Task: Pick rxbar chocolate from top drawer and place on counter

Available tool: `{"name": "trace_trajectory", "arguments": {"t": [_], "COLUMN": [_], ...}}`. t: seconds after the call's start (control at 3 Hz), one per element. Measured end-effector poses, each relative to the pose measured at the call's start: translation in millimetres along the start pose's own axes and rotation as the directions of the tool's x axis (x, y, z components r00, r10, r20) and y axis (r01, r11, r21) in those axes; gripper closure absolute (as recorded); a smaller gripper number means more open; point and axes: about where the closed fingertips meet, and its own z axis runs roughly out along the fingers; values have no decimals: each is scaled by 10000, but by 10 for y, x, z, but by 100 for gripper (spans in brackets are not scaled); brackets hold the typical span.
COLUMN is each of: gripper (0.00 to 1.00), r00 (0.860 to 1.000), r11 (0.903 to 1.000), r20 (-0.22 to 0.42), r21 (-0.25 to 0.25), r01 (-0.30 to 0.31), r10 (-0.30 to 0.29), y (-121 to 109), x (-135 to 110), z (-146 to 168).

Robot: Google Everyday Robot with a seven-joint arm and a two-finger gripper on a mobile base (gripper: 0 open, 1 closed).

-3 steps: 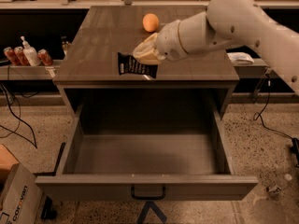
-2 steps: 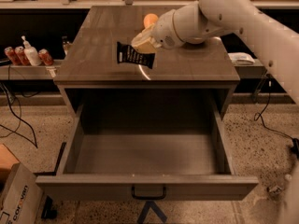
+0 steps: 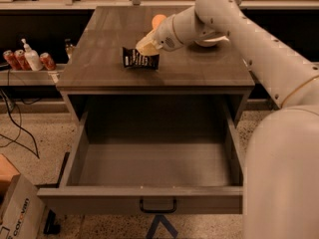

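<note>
The rxbar chocolate (image 3: 139, 60) is a black wrapper with white lettering, held over the middle of the counter (image 3: 104, 59), at or just above its surface. My gripper (image 3: 145, 48) is shut on its upper edge, reaching in from the right. The top drawer (image 3: 154, 171) is pulled fully open below and its inside shows nothing in it. Its front panel carries a small dark handle (image 3: 157, 206).
An orange round fruit (image 3: 157, 20) sits on the counter just behind the gripper. A shelf at the left holds red cans (image 3: 15, 59) and a white pump bottle (image 3: 31, 58). A cardboard box (image 3: 17, 218) stands on the floor at the lower left. Cables lie on the floor at the left.
My gripper has carried the bar a little further back over the counter and lowered it towards the surface. The drawer has not moved.
</note>
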Motion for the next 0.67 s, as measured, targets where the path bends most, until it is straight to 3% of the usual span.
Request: {"name": "trace_trajectory", "arguments": {"t": [0.33,0.67], "gripper": [84,59], "r00": [10000,10000], "r11": [10000,10000], "r20": [11,13], "r21": [-29,-92], "r01": [-17,-15], "r10": [17,16], "y": [-6,11], "x": [6,3], "z": [37,77]}}
